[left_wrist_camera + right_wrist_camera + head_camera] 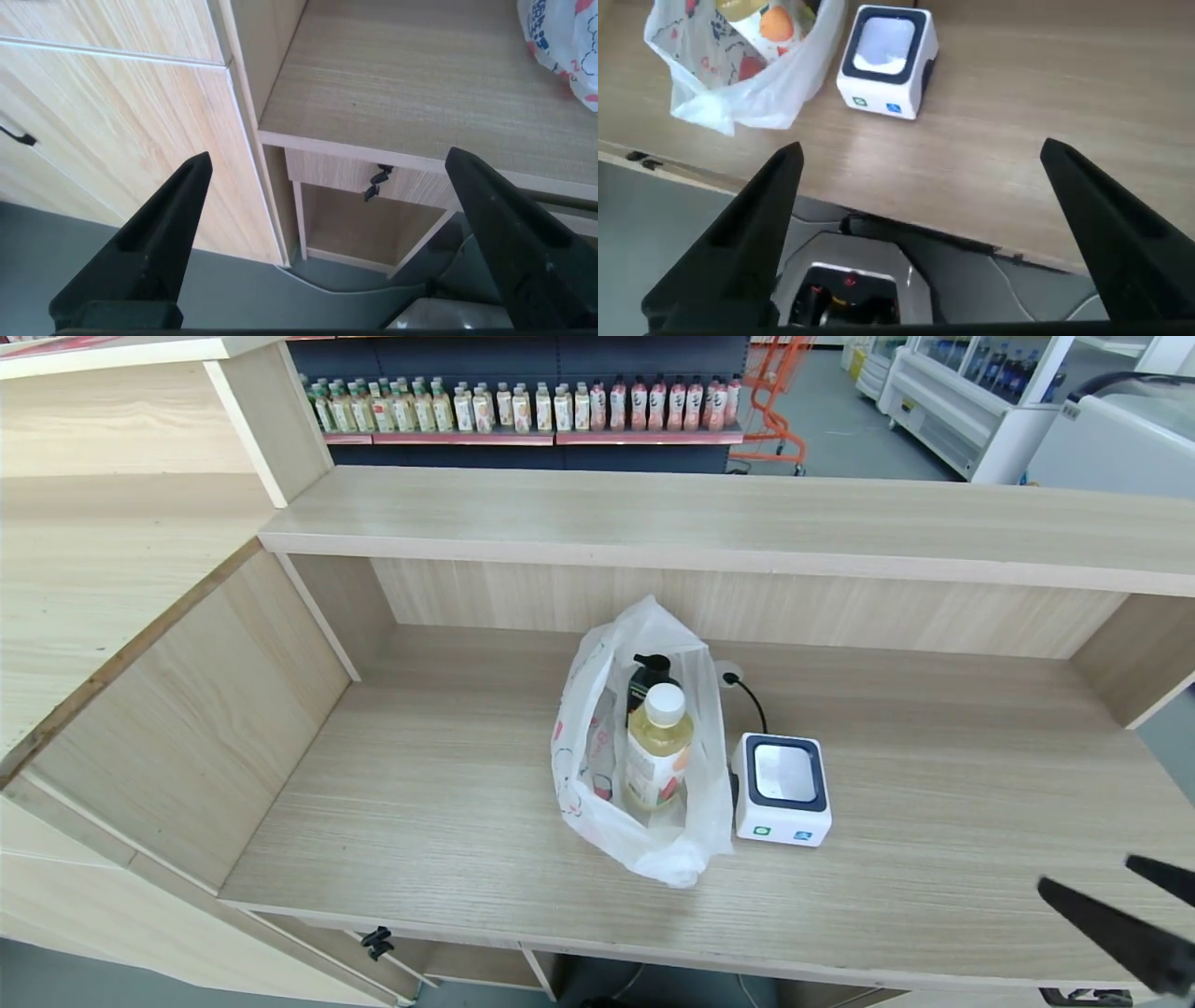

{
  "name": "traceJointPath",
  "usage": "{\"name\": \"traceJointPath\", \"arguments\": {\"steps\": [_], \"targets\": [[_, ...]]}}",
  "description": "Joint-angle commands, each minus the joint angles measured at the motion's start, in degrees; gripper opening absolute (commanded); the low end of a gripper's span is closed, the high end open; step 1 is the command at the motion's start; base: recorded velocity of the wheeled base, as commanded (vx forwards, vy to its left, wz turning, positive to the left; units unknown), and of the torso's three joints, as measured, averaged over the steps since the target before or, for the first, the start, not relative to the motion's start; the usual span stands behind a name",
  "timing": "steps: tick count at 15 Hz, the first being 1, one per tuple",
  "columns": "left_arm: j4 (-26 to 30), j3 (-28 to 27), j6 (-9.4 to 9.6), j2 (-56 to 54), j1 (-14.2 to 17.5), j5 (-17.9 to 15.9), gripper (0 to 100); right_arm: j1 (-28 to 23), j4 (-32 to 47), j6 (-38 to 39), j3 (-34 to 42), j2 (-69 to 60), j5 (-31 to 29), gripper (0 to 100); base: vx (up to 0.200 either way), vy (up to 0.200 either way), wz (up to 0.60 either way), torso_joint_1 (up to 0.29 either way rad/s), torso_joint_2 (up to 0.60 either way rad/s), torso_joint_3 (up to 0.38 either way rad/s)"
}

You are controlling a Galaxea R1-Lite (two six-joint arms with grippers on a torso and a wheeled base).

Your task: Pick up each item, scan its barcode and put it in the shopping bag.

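Bag (644,784) stands mid-bench (420,803), two bottles (658,747) inside; scanner (782,789) just right. Left tool (327,157), off the near-left corner, and right tool (1085,874), near right: both spread, empty. Risk: limp bag slumps, spilling bottles.

The dark bottle (651,669) in the shopping bag (574,737) is mostly hidden behind the yellow bottle (658,751); only its pump top and part of its body show.

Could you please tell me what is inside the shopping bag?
Inside the shopping bag stand a white-capped bottle of yellow liquid and, behind it, a dark pump bottle. The bag's bottom is covered.
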Motion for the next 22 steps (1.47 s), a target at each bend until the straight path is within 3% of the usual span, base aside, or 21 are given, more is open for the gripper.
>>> {"name": "traceJointPath", "arguments": {"steps": [1, 3, 6, 16, 17, 22], "targets": [[0.01, 0.0, -0.03, -0.02, 0.01, 0.08, 100, -4.98, 18.33, -2.42, 11.26, -37.41, -4.72, 100, 0.0, 0.0, 0.0, 0.0, 0.0, 0.0], [0.01, 0.0, -0.03, -0.02, 0.01, 0.0, 100, -2.08, 18.07, -3.12, 11.26, -44.7, -2.7, 100, 0.0, 0.0, 0.0, 0.0, 0.0, 0.0], [0.01, 0.0, -0.03, -0.02, 0.01, 0.0, 100, -2.08, 15.96, -3.48, 11.26, -44.7, -7.62, 100, 0.0, 0.0, 0.0, 0.0, 0.0, 0.0], [0.01, 0.0, -0.03, -0.02, 0.01, 0.0, 100, -2.08, 16.22, -4.09, 11.26, -44.7, -8.06, 100, 0.0, 0.0, 0.0, 0.0, 0.0, 0.0], [0.01, 0.0, -0.03, -0.02, 0.01, 0.0, 100, -2.08, 16.22, -4.09, 11.26, -44.7, -8.06, 0, 0.0, 0.0, 0.0, 0.0, 0.0, 0.0], [0.01, 0.0, -0.03, -0.02, 0.01, 0.08, 100, -2.08, 16.22, -3.91, 11.26, -44.7, -8.06, 0, 0.0, 0.0, 0.0, 0.0, 0.0, 0.0]]}}
